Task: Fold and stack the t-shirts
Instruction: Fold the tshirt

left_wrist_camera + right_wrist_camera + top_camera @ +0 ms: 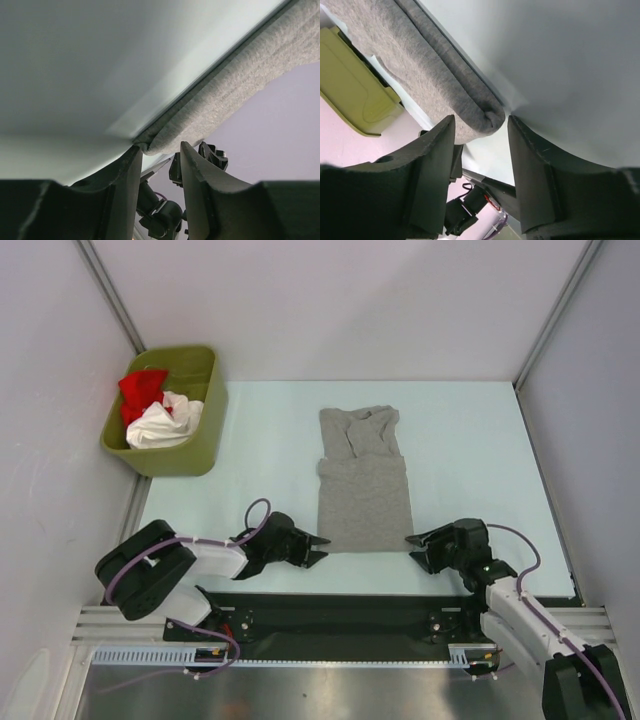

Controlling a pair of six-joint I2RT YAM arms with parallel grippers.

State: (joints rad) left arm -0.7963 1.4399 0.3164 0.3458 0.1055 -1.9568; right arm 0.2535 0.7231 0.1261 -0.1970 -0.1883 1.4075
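A heather-grey t-shirt (364, 490), folded into a long narrow strip, lies flat in the middle of the table with its collar at the far end. My left gripper (318, 548) sits low at its near left corner. In the left wrist view the shirt's folded corner (155, 142) lies just at the tips of my left gripper (159, 150), whose jaws stand apart. My right gripper (412, 543) is at the near right corner. In the right wrist view the rolled corner (487, 117) lies between the tips of my right gripper (480, 125), which is open around it. A red t-shirt (143, 388) and a white t-shirt (165, 425) are crumpled in the bin.
The olive-green bin (205, 430) stands at the far left corner of the pale table (480, 460), and it also shows in the right wrist view as a green bin (355, 95). Grey walls close in the left, right and back. A black rail (340, 612) runs along the near edge.
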